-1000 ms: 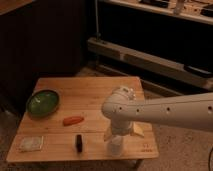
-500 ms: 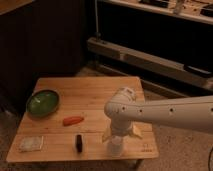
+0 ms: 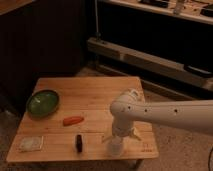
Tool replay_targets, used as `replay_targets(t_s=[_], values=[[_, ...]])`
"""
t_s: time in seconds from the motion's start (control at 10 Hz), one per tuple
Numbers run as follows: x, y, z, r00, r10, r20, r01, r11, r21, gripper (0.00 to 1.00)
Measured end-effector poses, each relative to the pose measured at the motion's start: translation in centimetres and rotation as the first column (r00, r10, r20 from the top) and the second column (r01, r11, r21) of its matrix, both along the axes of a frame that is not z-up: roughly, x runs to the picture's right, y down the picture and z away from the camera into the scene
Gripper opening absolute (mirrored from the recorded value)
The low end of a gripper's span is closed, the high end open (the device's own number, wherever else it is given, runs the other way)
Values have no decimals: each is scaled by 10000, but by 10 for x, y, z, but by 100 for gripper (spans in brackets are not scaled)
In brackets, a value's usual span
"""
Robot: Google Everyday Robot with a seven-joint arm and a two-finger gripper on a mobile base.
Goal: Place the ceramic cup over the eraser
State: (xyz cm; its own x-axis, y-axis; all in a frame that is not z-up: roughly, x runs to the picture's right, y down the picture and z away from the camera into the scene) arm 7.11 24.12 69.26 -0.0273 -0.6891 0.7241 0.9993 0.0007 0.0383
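Note:
The ceramic cup (image 3: 116, 147) is small and white and stands on the wooden table (image 3: 95, 100) near its front edge. My gripper (image 3: 119, 138) points straight down right over the cup, at its top, on a white arm that reaches in from the right. The eraser (image 3: 79, 142) is a small black block lying on the table to the left of the cup, about a hand's width away and apart from it.
An orange carrot-shaped thing (image 3: 73, 120) lies behind the eraser. A wide green bowl (image 3: 43, 103) sits at the table's left. A pale flat packet (image 3: 31, 144) lies at the front left corner. Dark shelving stands behind the table.
The arm's wrist has shifted slightly to the right and down over the cup. The cup, eraser and other things have not moved.

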Motion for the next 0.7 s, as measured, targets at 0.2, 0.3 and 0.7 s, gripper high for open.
replay_targets(t_s=[0.2, 0.3, 0.7], values=[[-3, 3, 5, 9998, 75, 163, -74, 10000, -35, 96], [-4, 4, 7, 9996, 117, 239, -116, 9999, -51, 96], [-7, 9, 12, 9972, 432, 616, -417, 9988, -259, 96]])
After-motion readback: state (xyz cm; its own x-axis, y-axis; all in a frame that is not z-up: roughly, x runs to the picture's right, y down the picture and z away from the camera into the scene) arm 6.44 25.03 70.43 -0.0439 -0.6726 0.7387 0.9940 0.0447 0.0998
